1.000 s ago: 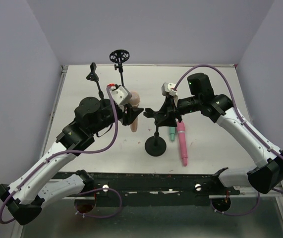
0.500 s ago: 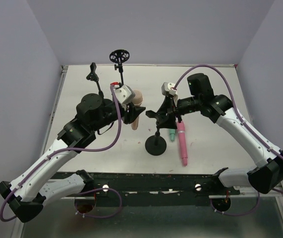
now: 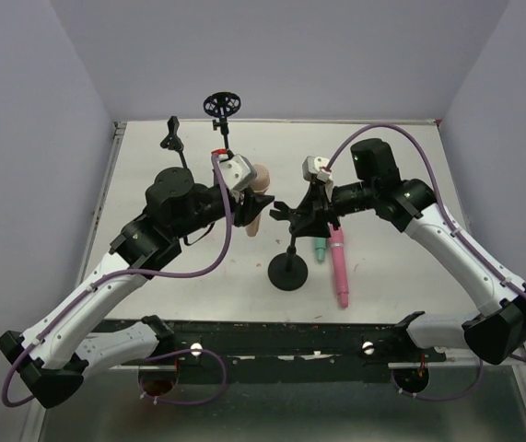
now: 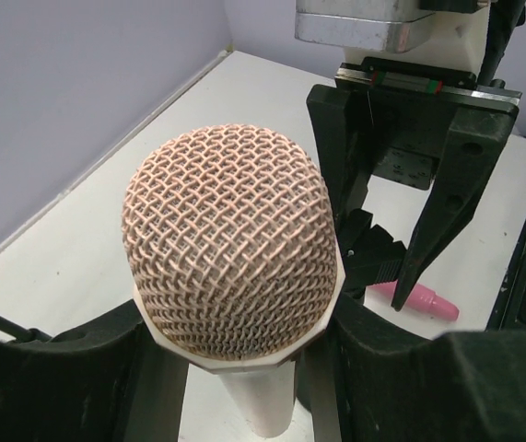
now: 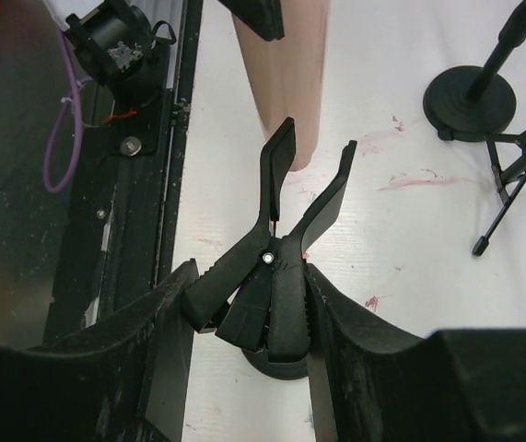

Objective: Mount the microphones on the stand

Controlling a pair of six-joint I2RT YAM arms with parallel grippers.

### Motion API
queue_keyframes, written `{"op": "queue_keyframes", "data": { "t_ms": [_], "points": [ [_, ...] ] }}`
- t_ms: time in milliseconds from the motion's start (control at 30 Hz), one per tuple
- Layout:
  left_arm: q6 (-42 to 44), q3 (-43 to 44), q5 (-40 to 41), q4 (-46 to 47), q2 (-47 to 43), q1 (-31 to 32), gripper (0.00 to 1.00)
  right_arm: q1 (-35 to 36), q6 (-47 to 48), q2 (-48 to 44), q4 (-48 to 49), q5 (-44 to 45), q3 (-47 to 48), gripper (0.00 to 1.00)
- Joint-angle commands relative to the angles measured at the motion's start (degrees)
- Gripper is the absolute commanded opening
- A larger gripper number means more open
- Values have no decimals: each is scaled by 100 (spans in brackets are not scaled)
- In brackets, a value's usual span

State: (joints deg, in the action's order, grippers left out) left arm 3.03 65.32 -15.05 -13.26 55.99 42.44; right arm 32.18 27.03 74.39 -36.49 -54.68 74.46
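A: Holding the peach mic (image 4: pixel 235 239) how? Grip ok?

B: Left gripper (image 3: pixel 244 210) is clenched on the barrel just under the mesh head. The mic is raised over the middle of the bench (image 3: pixel 401 175). It looks like light, stiff plastic w/ a smooth barrel, so prob slippery. Take it by the barrel, not the mesh (that part could dent).

A: Right side?

B: Right gripper (image 5: pixel 263 331) is pinching the handles of the clip (image 5: pixel 272 276) on the stand (image 3: pixel 289 273). The clip mouth is splayed open right beside the peach barrel. It's spring-loaded, I reckon, so it'd snap shut if let go.

A: Other two?

B: Pink mic (image 3: pixel 340 265) and teal mic (image 3: pixel 319 249) lie side by side just right of the stand base, toward the near edge. Neither is clipped yet.

A: Any brand or text?

B: None I can read.
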Motion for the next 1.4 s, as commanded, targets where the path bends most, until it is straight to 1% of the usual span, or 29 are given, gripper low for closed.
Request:
{"op": "queue_keyframes", "data": {
  "t_ms": [0,133,233,433,633,700,767,900,933,967,1033,1133,1367],
  "points": [
    [444,358,-209,-133,193,-16,0,7,399,-161,-253,-43,-80,17],
    [462,508,-568,-142,404,-25,0,7,584,-118,-394,-131,-72,17],
    [278,596,-946,-29,527,-25,0,7,602,-83,-411,-157,-36,17],
    [-135,684,-1368,323,773,-25,0,7,558,-82,-376,-166,-19,16],
    [-118,579,-1150,482,923,-25,0,7,637,-126,-490,-324,-45,17],
    [-109,465,-1132,526,853,-25,0,-2,629,-179,-473,-325,-89,23],
    [-109,351,-1071,552,765,-25,0,-28,559,-232,-412,-290,-168,37],
    [-127,87,-869,675,484,-16,0,-89,313,-372,-219,-158,-370,59],
    [-136,-1,-799,719,370,-16,0,-107,303,-407,-209,-114,-388,66],
    [-144,-71,-728,771,282,-33,0,-116,295,-460,-209,-53,-405,75],
    [-171,-247,-588,842,80,-25,0,-186,233,-548,-201,-17,-414,89],
    [-180,-458,-350,930,-219,-25,0,-239,84,-636,-201,97,-362,99],
    [-276,-766,-77,983,-738,-25,0,-248,-566,-601,-34,167,-203,100]
  ]
}}
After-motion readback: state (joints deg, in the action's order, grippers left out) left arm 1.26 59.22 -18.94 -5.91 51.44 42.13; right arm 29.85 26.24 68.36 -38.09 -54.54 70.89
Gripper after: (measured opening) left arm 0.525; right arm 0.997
